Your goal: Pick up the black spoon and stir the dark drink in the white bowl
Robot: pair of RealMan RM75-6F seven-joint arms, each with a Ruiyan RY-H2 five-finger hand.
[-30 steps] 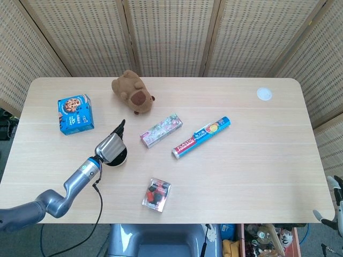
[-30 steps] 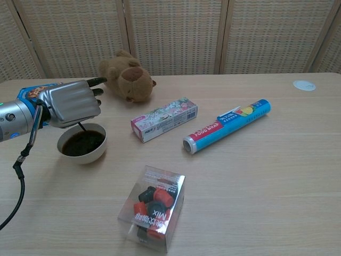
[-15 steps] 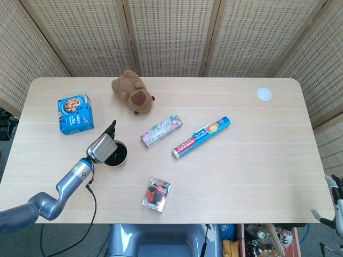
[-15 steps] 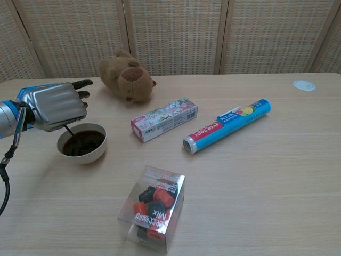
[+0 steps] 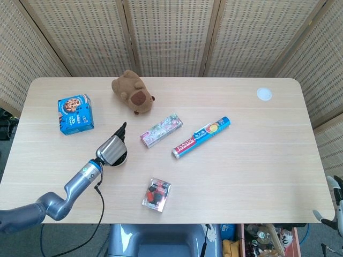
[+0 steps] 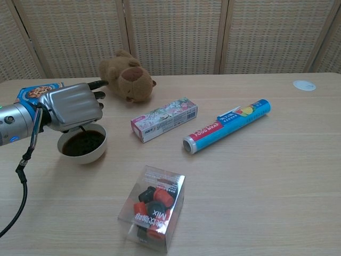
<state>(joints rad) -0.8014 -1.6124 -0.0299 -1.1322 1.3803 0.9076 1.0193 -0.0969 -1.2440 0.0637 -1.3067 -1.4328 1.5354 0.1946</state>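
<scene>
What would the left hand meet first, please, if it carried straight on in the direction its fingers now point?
Probably the brown plush toy: the left hand, above the white bowl, points up-table toward it, though depth and height are unclear.

On the table (image 5: 257, 160), the bowl (image 6: 82, 151) sits near the left front, the left hand (image 6: 72, 105) directly above it, with what seems to be the spoon (image 6: 83, 128) reaching down from the hand into the drink (image 6: 82, 144). The biscuit box (image 5: 75, 113) lies behind and left of the bowl, the plush toy (image 5: 133, 92) behind and to its right. The flat carton (image 5: 161, 130) and the foil roll (image 5: 201, 137) lie side by side to the right. The clear box (image 5: 156, 195) stands nearest the front edge. A small disc (image 5: 263, 94) lies far right at the back.
</scene>
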